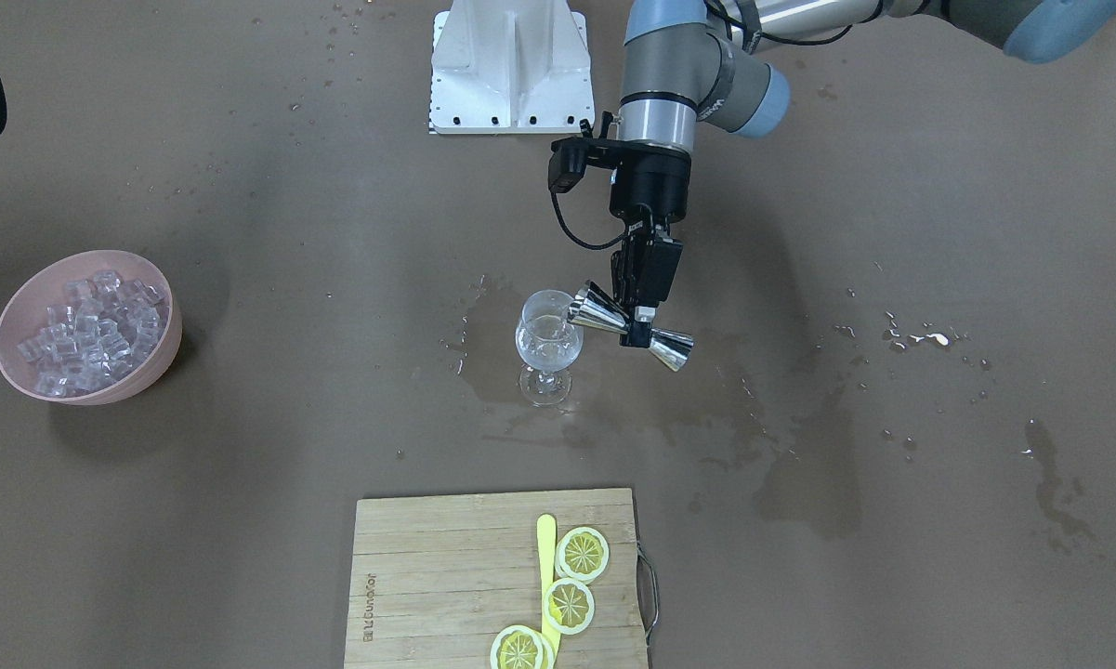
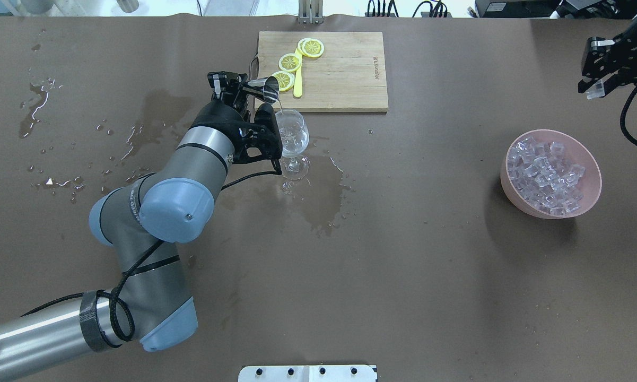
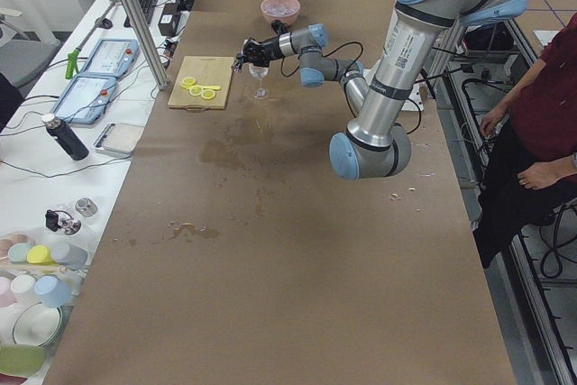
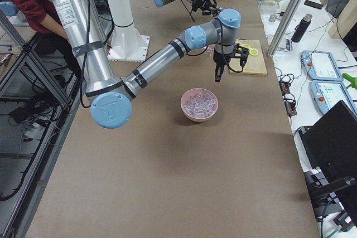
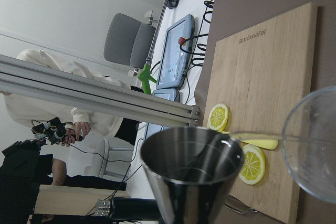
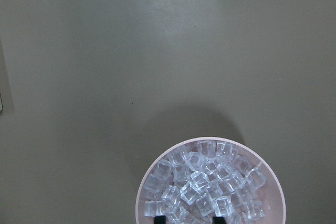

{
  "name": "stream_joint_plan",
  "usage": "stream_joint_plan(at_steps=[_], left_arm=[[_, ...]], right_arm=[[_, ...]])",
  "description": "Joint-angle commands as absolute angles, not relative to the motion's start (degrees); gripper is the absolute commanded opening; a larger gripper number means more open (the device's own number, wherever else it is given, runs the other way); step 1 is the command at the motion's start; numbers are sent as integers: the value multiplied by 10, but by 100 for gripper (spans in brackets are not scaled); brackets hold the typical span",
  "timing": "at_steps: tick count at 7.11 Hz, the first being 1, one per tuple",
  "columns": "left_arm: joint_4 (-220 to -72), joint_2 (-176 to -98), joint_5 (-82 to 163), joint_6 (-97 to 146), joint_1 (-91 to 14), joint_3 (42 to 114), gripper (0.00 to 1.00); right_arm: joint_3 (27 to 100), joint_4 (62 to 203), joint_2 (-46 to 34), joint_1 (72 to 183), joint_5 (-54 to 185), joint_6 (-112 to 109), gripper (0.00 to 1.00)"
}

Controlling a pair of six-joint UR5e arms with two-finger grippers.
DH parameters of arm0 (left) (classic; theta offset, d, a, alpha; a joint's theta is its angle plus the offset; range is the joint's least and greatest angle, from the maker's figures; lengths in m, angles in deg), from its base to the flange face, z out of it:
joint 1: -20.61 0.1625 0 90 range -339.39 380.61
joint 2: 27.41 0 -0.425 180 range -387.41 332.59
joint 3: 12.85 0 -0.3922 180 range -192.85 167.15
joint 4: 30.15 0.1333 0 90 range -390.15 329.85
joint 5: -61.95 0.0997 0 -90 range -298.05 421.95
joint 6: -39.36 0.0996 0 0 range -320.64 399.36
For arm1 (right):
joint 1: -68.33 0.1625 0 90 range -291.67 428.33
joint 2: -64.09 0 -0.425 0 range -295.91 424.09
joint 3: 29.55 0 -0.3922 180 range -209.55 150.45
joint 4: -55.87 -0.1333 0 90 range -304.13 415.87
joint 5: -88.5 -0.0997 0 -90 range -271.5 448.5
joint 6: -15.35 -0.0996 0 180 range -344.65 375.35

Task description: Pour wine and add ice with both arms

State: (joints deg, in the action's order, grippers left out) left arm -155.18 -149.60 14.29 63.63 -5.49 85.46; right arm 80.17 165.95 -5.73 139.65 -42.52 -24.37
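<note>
My left gripper (image 1: 641, 321) is shut on the waist of a steel jigger (image 1: 599, 311), tipped with its mouth at the rim of a stemmed wine glass (image 1: 548, 344). A thin clear stream of wine (image 5: 257, 136) runs from the jigger (image 5: 189, 171) into the glass (image 5: 315, 145), and a little clear liquid sits in the bowl of the glass (image 2: 291, 135). Far to the side, my right gripper (image 6: 188, 220) hangs above the ice (image 6: 205, 187), a heap of clear cubes (image 2: 546, 172) in a pink bowl (image 2: 512, 193). An ice cube is between its fingertips (image 6: 218, 219).
A wooden cutting board (image 1: 446, 557) beyond the glass carries lemon slices (image 1: 583, 553) and a yellow tool (image 1: 546, 548). Wet patches (image 1: 799, 483) spread over the brown table around the glass. The white mounting base (image 1: 511, 70) stands at the robot's side. A person (image 3: 541, 123) stands beside the table.
</note>
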Motion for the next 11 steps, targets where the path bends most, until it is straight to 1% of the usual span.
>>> stream_joint_plan(at_steps=[1,5,8,11], left_arm=[[-1548,-1497,173,674,-49,855,0],[-1547,-1499,194,744,-37,852,0],[-1547,-1515,214,827,-33,851,0],[-1547,-1516,217,854,-27,851,0]], right_arm=[[801,1663,-43,1388,-425,-256,22],[802,1662,-30,1376,-425,-256,22],[793,1667,11,1349,-422,-256,23],[759,1668,54,1343,-422,-257,23]])
